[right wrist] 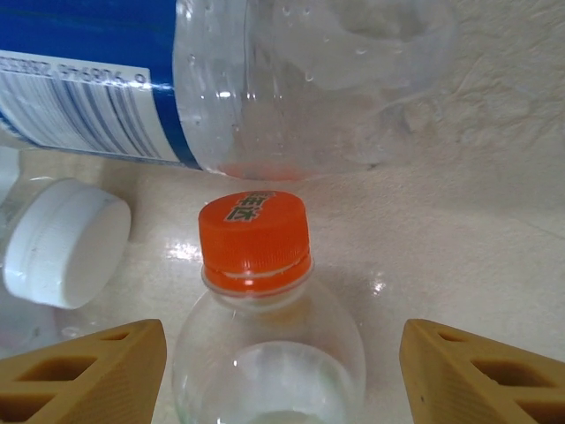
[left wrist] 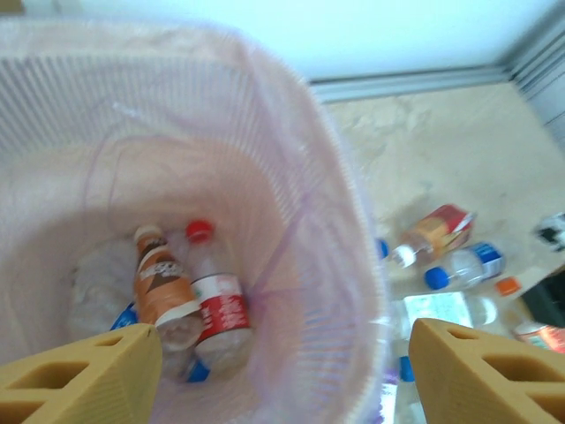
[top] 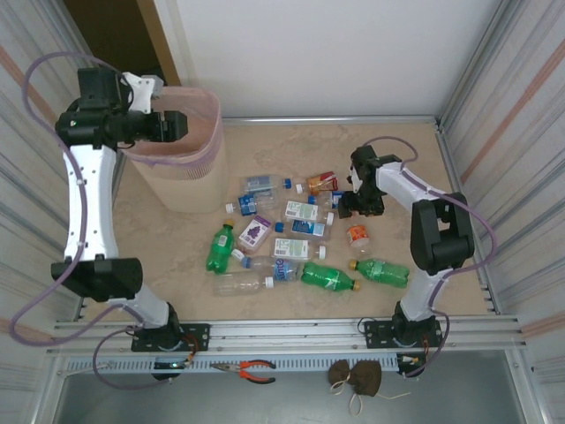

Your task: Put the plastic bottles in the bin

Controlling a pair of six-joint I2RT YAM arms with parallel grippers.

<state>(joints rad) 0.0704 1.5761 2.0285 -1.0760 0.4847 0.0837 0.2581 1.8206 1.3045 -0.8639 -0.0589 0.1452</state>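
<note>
Right gripper (right wrist: 282,375): tan fingertips (right wrist: 88,371) stand apart at near left and near right. Between them sits a clear bottle (right wrist: 265,353), its orange cap (right wrist: 255,231) pointing far. Just beyond the cap, a blue-labelled bottle (right wrist: 265,79) lies crosswise. A white cap (right wrist: 64,240) sits to the left. All rest on a beige marbled table (right wrist: 477,238).

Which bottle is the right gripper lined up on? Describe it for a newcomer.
Find the right gripper at the bottle pile's right edge. Between its open fingers sits a clear bottle. Unlike the white-capped bottle and blue-labelled bottle beside it, its cap is orange.
</note>
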